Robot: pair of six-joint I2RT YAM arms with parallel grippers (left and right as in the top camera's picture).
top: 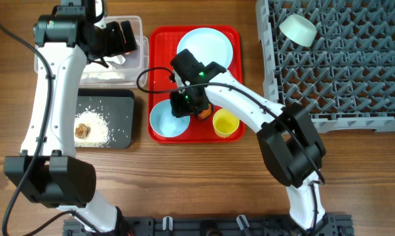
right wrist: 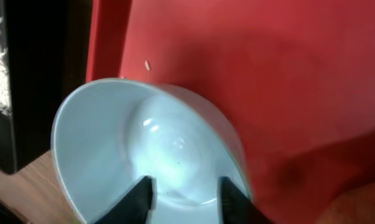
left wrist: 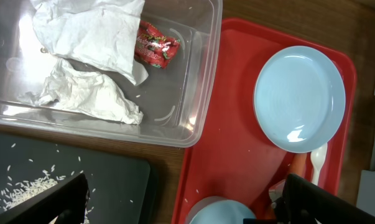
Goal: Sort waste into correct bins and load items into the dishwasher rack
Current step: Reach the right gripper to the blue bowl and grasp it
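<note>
Light-blue round bowl (top: 166, 119) sits mouth-up at the lower left of the flat red serving tray (top: 161, 46). The right gripper (right wrist: 187, 190) hangs over it, jaws apart. The left gripper (left wrist: 181, 200), jaws wide apart, hovers above the clear plastic rectangular tub (left wrist: 203, 93), where the print on the shiny red snack wrapper (left wrist: 155, 46) is unreadable.

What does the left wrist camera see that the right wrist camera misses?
Only the left wrist view shows the clear tub holding a crumpled white napkin and a shiny red wrapper, plus the round light-blue plate and the white spoon beside it. Only the right wrist view looks into the hollow of the light-blue bowl, framed by the fingers of the right pincer. Both show the red tray, part of the black tray with scattered rice, and that bowl, though the left wrist view catches only its rim.
</note>
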